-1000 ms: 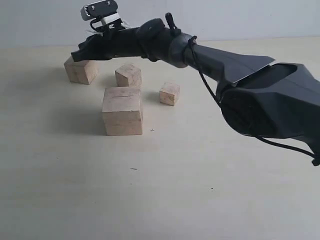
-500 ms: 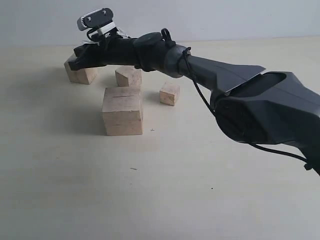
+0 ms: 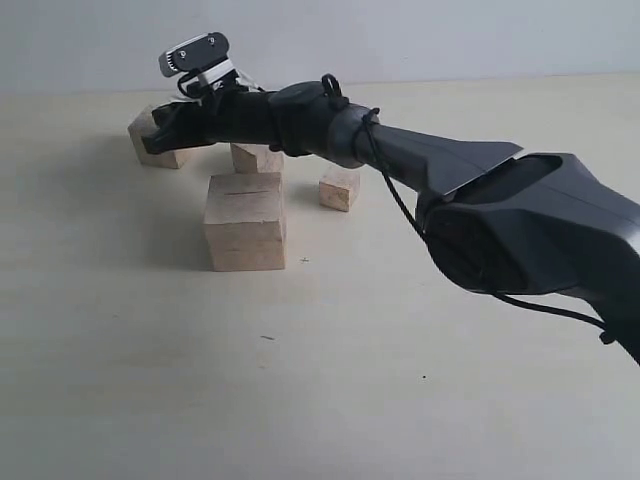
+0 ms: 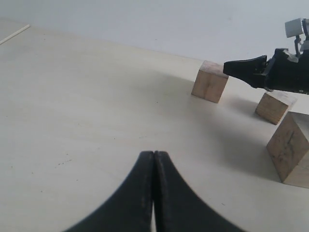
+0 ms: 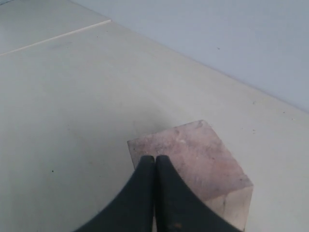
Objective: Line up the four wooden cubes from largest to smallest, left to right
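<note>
Counting four wooden cubes (image 3: 245,222) (image 3: 170,159) (image 3: 257,159) (image 3: 340,188) | two end effectors (image 4: 153,155) (image 5: 154,159), both closed

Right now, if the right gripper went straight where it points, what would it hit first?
Probably the top of the far-left cube: the shut right gripper sits just over it, though the gap is unclear.

Pale tabletop (image 3: 150,400), plain wall (image 3: 480,35)
The beige surface fills the exterior view; the grey-white wall runs along twelve o'clock; a few dark specks (image 3: 267,338) lie toward six o'clock.
</note>
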